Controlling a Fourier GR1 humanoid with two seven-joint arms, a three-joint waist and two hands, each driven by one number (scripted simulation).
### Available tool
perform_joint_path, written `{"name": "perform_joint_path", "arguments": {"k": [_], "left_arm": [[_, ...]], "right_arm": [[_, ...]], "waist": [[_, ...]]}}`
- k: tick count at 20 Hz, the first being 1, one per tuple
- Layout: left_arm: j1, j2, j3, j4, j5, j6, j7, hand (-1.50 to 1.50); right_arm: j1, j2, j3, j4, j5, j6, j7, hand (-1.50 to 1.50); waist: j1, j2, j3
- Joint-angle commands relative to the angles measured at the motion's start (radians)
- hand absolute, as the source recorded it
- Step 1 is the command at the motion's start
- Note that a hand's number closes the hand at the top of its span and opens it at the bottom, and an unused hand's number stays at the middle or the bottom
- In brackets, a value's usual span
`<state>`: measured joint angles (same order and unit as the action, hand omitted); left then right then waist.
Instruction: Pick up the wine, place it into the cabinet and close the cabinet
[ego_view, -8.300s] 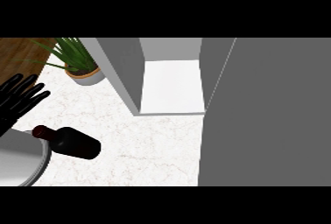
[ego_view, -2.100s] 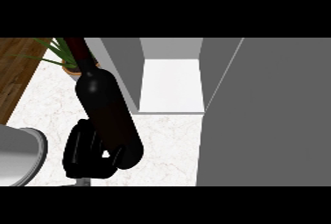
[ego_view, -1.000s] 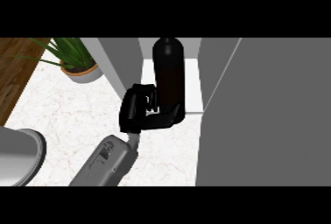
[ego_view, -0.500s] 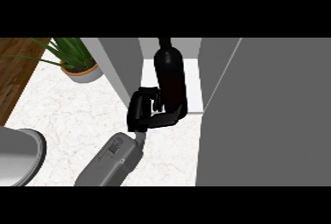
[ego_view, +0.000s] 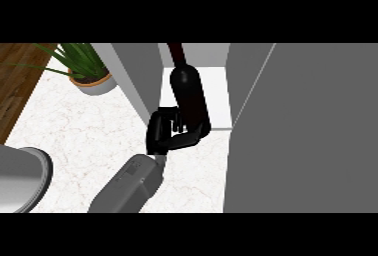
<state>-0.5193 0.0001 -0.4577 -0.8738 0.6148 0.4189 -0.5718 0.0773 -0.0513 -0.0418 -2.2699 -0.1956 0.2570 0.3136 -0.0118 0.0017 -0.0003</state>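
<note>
**Wine bottle held at the cabinet opening**

Nearest you, a grey plate (ego_view: 18, 175) sits at the counter's left edge. Your left hand (ego_view: 168, 132) is wrapped around the dark wine bottle (ego_view: 189, 92), whose neck points into the open cabinet (ego_view: 214, 85). Farther left stands a potted plant (ego_view: 85, 67).

Wine bottle (ego_view: 189, 95): neck tip runs out past the far edge of the view; lower body hidden behind curled fingers of the hand (ego_view: 168, 134). Which hand it is cannot be told. Potted plant (ego_view: 87, 70), far left: leaves cut off at the far edge. Grey round object (ego_view: 21, 177), near left: cut by left edge, identity unclear. Cabinet door (ego_view: 303, 130): extends beyond the right edge.
</note>
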Motion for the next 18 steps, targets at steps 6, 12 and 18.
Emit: {"name": "perform_joint_path", "arguments": {"k": [6, 12, 18], "left_arm": [[-0.135, 0.000, 0.075, 0.267, 0.179, -0.201, -0.082, 1.50], [-0.181, 0.000, -0.014, 0.278, 0.237, -0.132, -0.108, 1.50], [-0.266, 0.000, 0.004, 0.375, 0.298, -0.179, -0.111, 1.50]], "right_arm": [[0.044, 0.025, 0.032, 0.013, 0.027, 0.021, -0.055, -1.50], [0.039, -0.001, -0.013, -0.017, -0.018, 0.026, -0.022, -1.50], [0.010, 0.032, 0.030, -0.043, 0.004, -0.028, 0.028, -1.50]], "waist": [[-0.009, 0.003, 0.000], [-0.009, 0.001, 0.000], [-0.013, 0.002, 0.000]]}}
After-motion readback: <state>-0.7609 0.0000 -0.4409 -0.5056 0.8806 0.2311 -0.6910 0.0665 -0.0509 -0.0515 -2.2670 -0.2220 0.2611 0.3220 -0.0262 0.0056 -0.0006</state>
